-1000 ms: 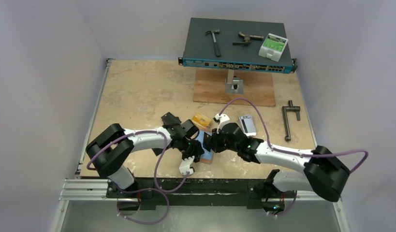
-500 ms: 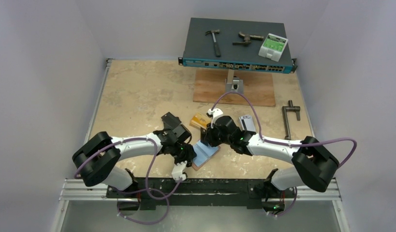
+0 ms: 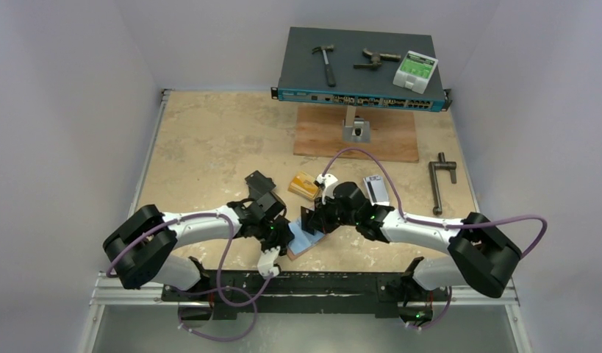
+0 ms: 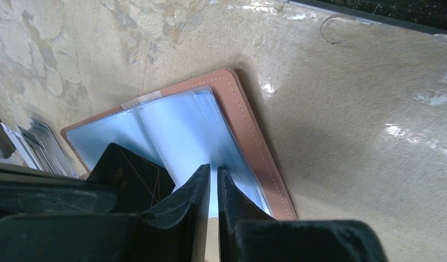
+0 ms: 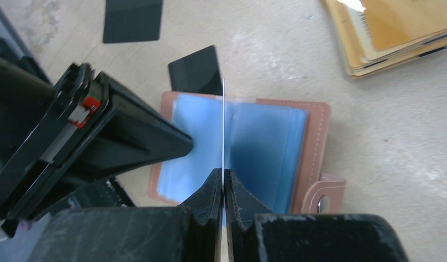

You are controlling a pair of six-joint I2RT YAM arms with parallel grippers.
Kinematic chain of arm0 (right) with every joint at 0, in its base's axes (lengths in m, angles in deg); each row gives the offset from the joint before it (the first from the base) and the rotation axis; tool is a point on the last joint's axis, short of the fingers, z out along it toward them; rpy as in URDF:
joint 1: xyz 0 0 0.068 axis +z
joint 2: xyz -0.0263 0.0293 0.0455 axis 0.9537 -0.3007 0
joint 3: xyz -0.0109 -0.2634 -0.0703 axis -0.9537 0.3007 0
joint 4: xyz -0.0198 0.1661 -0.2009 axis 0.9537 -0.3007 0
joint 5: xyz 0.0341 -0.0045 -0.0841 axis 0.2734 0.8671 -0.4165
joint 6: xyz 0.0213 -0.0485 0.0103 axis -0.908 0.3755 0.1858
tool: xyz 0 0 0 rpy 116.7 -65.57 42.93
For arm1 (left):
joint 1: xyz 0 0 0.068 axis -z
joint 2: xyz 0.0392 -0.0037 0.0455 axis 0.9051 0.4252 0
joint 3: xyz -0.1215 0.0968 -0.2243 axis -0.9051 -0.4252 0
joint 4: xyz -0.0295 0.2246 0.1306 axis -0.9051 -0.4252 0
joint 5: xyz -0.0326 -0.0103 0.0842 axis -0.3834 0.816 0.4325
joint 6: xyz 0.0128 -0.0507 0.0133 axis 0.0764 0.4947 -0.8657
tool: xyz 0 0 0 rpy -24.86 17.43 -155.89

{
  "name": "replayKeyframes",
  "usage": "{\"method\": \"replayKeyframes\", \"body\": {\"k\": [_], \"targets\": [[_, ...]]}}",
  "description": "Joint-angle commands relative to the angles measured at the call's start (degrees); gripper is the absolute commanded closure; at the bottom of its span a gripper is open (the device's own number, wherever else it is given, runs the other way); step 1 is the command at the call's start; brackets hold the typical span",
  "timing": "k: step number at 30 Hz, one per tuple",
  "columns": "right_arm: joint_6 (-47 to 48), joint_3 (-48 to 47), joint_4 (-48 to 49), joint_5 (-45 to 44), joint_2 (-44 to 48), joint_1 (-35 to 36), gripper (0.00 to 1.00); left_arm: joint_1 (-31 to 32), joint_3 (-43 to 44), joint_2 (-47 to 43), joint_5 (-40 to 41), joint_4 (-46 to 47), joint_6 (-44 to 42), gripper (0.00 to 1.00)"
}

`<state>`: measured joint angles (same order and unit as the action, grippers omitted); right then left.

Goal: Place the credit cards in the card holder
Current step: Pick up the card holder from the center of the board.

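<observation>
Credit card (image 5: 223,125) looking thin, stiff, slick: we're pinching its edge in right gripper (image 5: 224,183) above card holder (image 5: 317,136); left gripper (image 4: 213,173) nearly closed at soft sleeve (image 4: 177,125), grip unclear.

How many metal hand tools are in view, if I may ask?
3: grey claw hammer and dark plier-like tool on the blue-grey network switch; dark T-handled tool near the table's right edge. Others may be hidden.

The mottled beige table (image 3: 209,140) carries an open pink card holder (image 5: 316,136) near its front edge, black cards (image 3: 259,180), an orange-gold stack (image 3: 305,184) and silver-grey cards (image 3: 376,189) behind it, a wooden board (image 3: 392,137) farther back, and a metal tool (image 3: 437,187) at right.
</observation>
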<state>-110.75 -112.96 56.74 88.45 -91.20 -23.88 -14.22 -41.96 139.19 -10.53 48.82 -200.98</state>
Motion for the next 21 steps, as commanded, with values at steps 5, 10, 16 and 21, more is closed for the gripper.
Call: {"method": "replayKeyframes", "body": {"k": [5,10,16,21], "targets": [[-1.4,2.1,5.4,10.1,-0.8,-1.2,1.00,-2.0,-3.1,0.2,3.3,-7.1,-8.6,0.92],[-2.1,3.4,5.6,10.8,-0.5,-2.2,1.00,-2.6,-3.2,0.3,3.9,-7.1,-10.3,0.93],[-4.8,6.3,9.9,13.8,-1.0,-3.4,1.00,-2.6,-3.3,0.4,4.0,-6.8,-10.7,0.94],[-5.9,8.1,11.7,16.0,-1.1,-6.3,1.00,-2.6,-3.4,0.4,4.2,-6.5,-10.7,0.94]]}}
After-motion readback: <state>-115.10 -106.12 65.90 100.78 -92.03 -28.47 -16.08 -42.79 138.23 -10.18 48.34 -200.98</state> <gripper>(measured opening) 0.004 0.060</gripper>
